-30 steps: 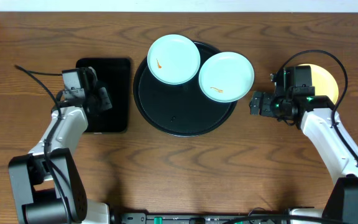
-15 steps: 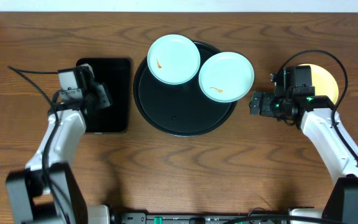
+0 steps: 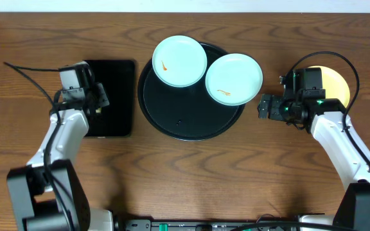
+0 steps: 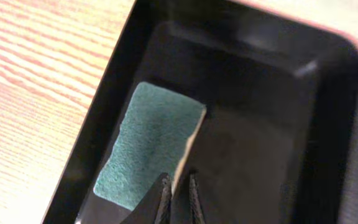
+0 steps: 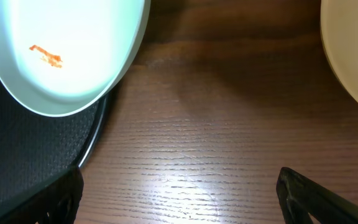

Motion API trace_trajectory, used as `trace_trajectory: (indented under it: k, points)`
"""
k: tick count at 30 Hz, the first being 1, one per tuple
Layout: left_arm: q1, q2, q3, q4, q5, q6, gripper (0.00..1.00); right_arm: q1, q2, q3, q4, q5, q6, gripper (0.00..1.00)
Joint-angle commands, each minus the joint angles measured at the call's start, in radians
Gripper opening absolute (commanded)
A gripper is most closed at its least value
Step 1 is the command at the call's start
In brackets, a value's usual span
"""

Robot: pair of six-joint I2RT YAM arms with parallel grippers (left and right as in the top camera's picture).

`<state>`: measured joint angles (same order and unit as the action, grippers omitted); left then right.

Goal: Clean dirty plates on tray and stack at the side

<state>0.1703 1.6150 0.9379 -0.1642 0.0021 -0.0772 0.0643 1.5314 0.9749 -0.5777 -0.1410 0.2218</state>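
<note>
The left gripper is pinched on the near corner of a green sponge in the rectangular tray. The right gripper hangs spread over the desk. Two turquoise plates rest on the round tray, and the yellow plate lies on the desk beneath the right arm.

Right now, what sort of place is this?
Likely a robot lab bench staging dishwashing: two arms at a wooden table, smeared turquoise plates on a round black tray, a green sponge in a small tray.
</note>
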Motion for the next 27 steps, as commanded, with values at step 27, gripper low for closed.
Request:
trace_trajectory:
  k: [27]
  points:
    - [0.003,0.128,0.013,-0.006,0.375,0.039,0.16,0.005,0.002,0.001,0.007,0.002,-0.010,0.97]
